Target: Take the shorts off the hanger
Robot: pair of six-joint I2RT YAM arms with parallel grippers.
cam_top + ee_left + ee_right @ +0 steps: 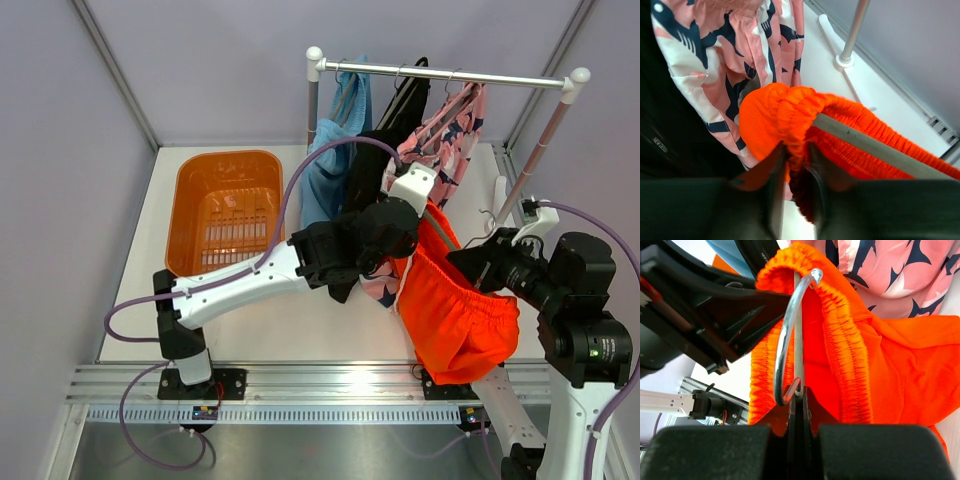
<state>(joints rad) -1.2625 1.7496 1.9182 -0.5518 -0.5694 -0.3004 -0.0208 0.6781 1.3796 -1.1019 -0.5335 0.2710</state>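
Note:
The bright orange shorts [455, 315] hang off a hanger between my two arms, in front of the rack. My left gripper [796, 150] is shut on the gathered orange waistband [780, 115], right beside the hanger's grey bar [865, 145]. My right gripper [800, 392] is shut on the hanger's metal hook [785, 340], with the orange shorts [900, 355] draped behind it. On the rail [450, 75] hang the light blue shorts [330, 165], the black shorts [385, 125] and the pink patterned shorts [450, 135]. The pink shorts [725, 60] fill the upper left of the left wrist view.
An orange plastic basket [225, 205] lies on the white table at the left. The rack's right pole [852, 35] stands on its foot near the table's far right edge. Grey walls close in the table on three sides.

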